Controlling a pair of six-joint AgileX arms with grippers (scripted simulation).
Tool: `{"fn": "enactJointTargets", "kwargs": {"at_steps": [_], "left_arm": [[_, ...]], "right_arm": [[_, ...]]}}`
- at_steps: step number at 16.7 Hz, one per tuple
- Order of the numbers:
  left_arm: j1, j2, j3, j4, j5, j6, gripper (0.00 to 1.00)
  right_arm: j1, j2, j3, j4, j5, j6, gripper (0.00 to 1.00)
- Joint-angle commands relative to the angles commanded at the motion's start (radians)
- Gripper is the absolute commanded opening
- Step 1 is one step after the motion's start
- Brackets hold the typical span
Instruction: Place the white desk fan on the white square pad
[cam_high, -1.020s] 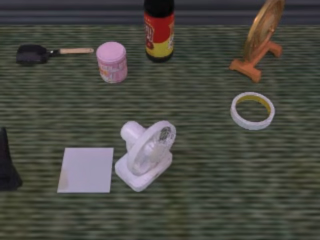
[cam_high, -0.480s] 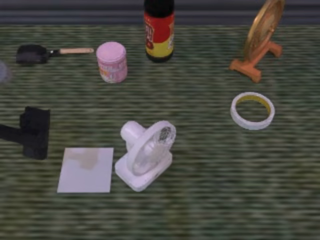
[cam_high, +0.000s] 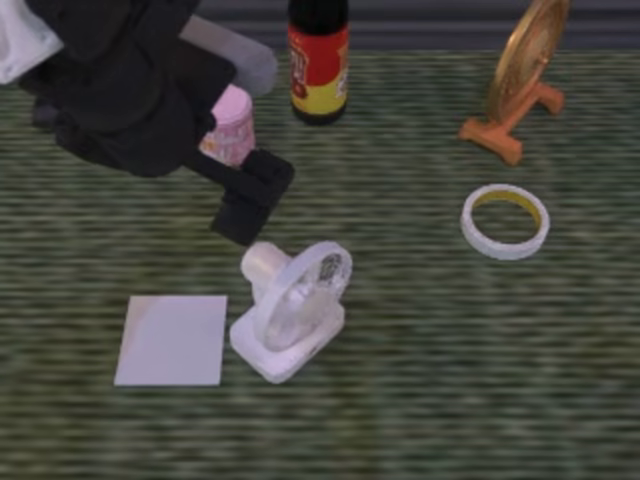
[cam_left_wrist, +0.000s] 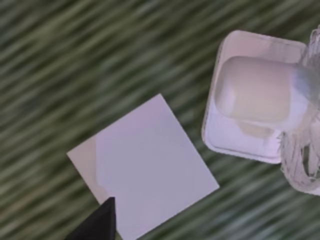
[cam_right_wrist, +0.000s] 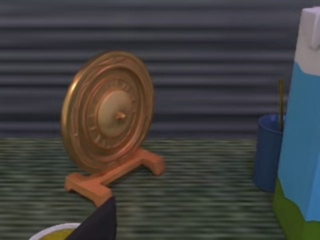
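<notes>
White desk fan (cam_high: 290, 310) glossy plastic, translucent grille; white square pad (cam_high: 172, 340) smooth, matt.

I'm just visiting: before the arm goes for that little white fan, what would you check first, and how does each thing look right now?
1. White desk fan upright on its base: ok.
2. White square pad bare, nothing lying on it: ok.
3. Fan already on the pad: not ok, it stands beside the pad's right edge.
4. Left tool near the fan: ok, it hovers just behind the motor housing.
5. Left tool open wide enough: cannot tell.
6. Right arm out of the way: ok, absent from the top view.
</notes>
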Motion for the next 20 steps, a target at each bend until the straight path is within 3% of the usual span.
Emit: {"fn": "enactJointTargets", "kwargs": {"at_steps": [4, 8, 15, 20], "left_arm": [[-0.099, 0.290, 0.275, -0.197, 0.001, 0.011, 1.00], [-0.151, 0.437, 0.412, -0.302, 0.002, 0.017, 1.00], [-0.151, 0.448, 0.416, -0.305, 0.002, 0.018, 1.00], [-0.153, 0.449, 0.288, -0.177, 0.002, 0.020, 1.00]], "right_arm": [[0.000, 0.000, 0.000, 0.000, 0.000, 0.000, 1.00], [0.000, 0.000, 0.000, 0.000, 0.000, 0.000, 1.00], [0.000, 0.000, 0.000, 0.000, 0.000, 0.000, 1.00], [0.000, 0.000, 0.000, 0.000, 0.000, 0.000, 1.00]]}}
